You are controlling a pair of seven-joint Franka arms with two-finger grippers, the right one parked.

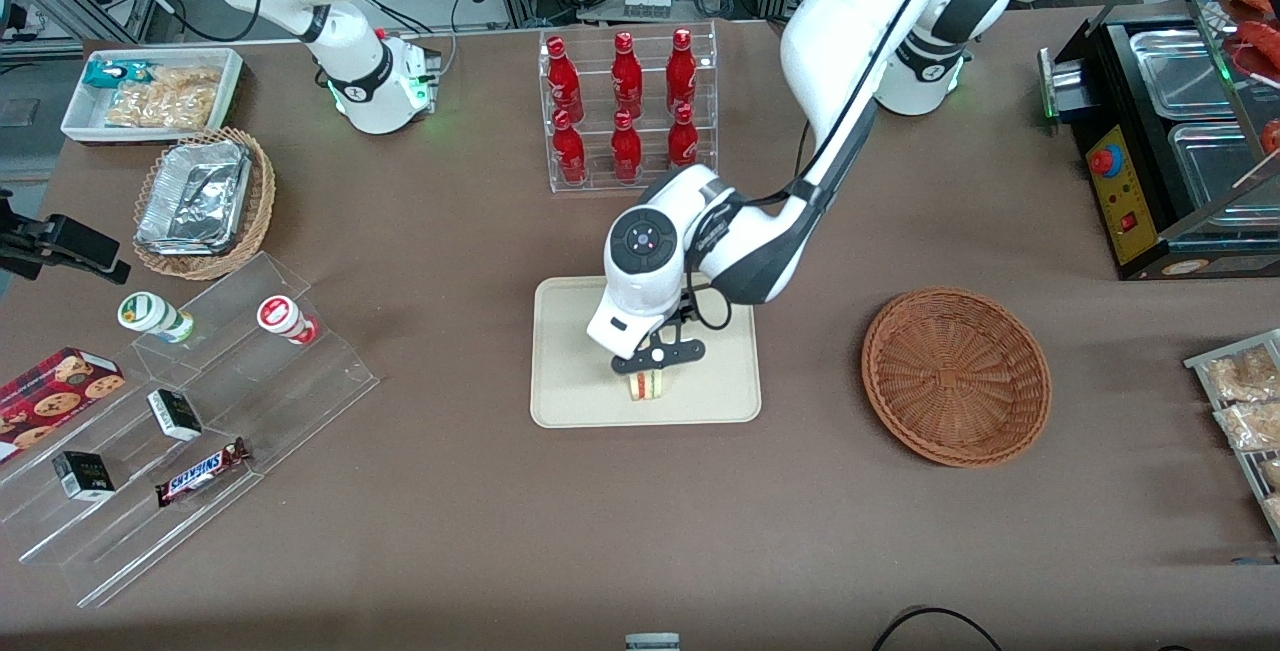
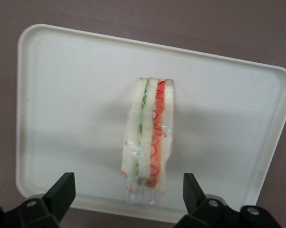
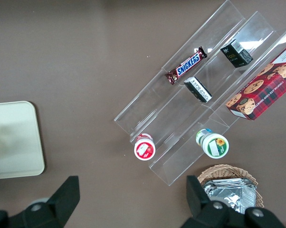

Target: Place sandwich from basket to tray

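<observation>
A matte brown table (image 1: 480, 531) carries everything seen. Above its middle, the white, glossy left arm (image 1: 850, 81) is bent down over the flat cream-beige rectangular tray (image 1: 570, 391), whose corners are rounded and whose rim is low and smooth. Beside the tray, toward the working arm's end of the table, the round shallow reddish-brown woven wicker basket (image 1: 956, 376) is seen with nothing in it.

The small triangular wedge sandwich (image 1: 647, 384) is found on the tray, standing on edge near the middle. In the left wrist view its pale bread slices (image 2: 147, 137) are shown layered with a thin green band and a pink-red band, all under crinkled clear wrap.

The black two-finger gripper (image 1: 655, 359) is held directly above the sandwich. Its fingers (image 2: 62, 190) are spread wide apart, one on each side of the sandwich, and no contact with it is seen.

Farther from the front camera than the tray, a clear acrylic rack of red bottles (image 1: 627, 106) is set upright. Toward the parked arm's end of the table, a clear stepped acrylic display (image 1: 190, 431) is laid out with a brown Snickers bar (image 1: 203, 471), small dark boxes and two round-lidded cups; a lighter tan wicker basket of crumpled silver foil containers (image 1: 200, 201) and a white bin of snack packets (image 1: 150, 91) are placed farther from the camera.
</observation>
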